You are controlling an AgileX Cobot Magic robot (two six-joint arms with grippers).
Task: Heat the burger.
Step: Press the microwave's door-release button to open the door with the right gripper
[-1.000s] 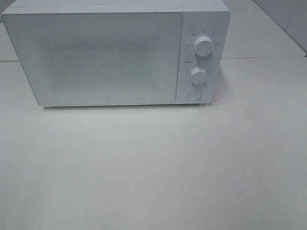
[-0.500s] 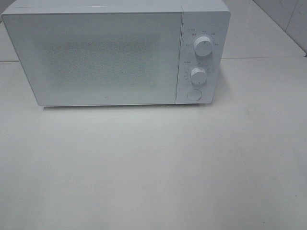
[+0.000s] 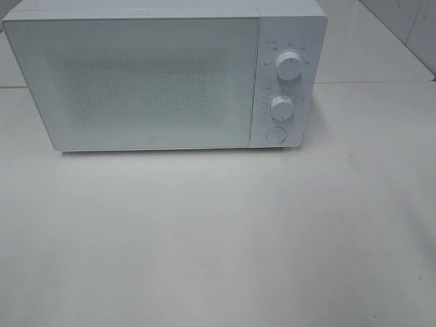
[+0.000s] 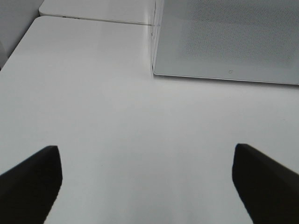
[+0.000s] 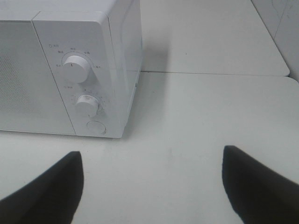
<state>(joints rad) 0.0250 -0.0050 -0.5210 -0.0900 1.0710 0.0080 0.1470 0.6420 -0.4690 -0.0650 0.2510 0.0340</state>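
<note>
A white microwave (image 3: 136, 82) stands at the back of the white table with its door shut. It has two round knobs (image 3: 289, 67) and a round button (image 3: 275, 134) on its right panel. The burger is out of view; I cannot see inside the microwave. Neither gripper shows in the high view. My left gripper (image 4: 147, 184) is open and empty above bare table in front of the microwave's left corner (image 4: 224, 37). My right gripper (image 5: 152, 186) is open and empty in front and to the right of the control panel (image 5: 77, 79).
The white table (image 3: 218, 238) spreads in front of the microwave. A seam between table slabs runs behind it at the right (image 3: 368, 82). A tiled wall shows at the far right corner (image 3: 415, 27).
</note>
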